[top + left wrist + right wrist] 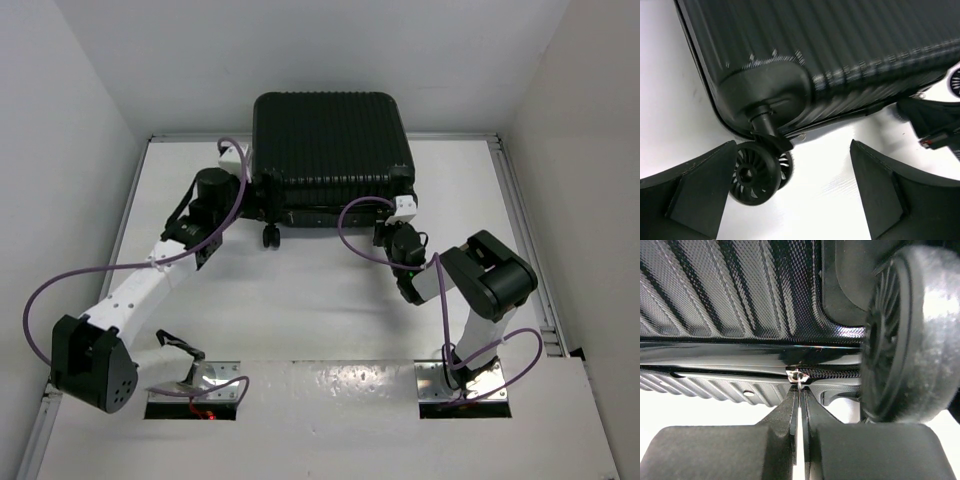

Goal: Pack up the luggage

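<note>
The big black suitcase [330, 140] is lying flat at the far side of the desk [320, 310], with its lid down. Its long near side is facing both arms. The zipper line is running sideways along that side, from corner to corner.

The right claw [800, 390] is sitting at the right near corner of the suitcase. It is squeezing tight. A small shiny zipper tab [799, 375] is poking out from between its tips, right on the line where the two halves of the suitcase are meeting. A wheel [905, 335] is sitting just beside the tab.

The left claw [795, 167] is hanging at the left near corner of the suitcase. It is standing wide and is holding nothing. The other wheel [757, 172] is sitting between its fingers, close to one of them, but I cannot tell if it is touching.

The right arm is the one holding the tab, so I think the next move is going to be its pull. The zipper line is going sideways from that claw, toward the left corner of the suitcase. So the pull is probably needing to go flat along that side, not up or out. With a crooked pull, the little tab is likely slipping free. I cannot tell how much of the zipper is shut.
</note>
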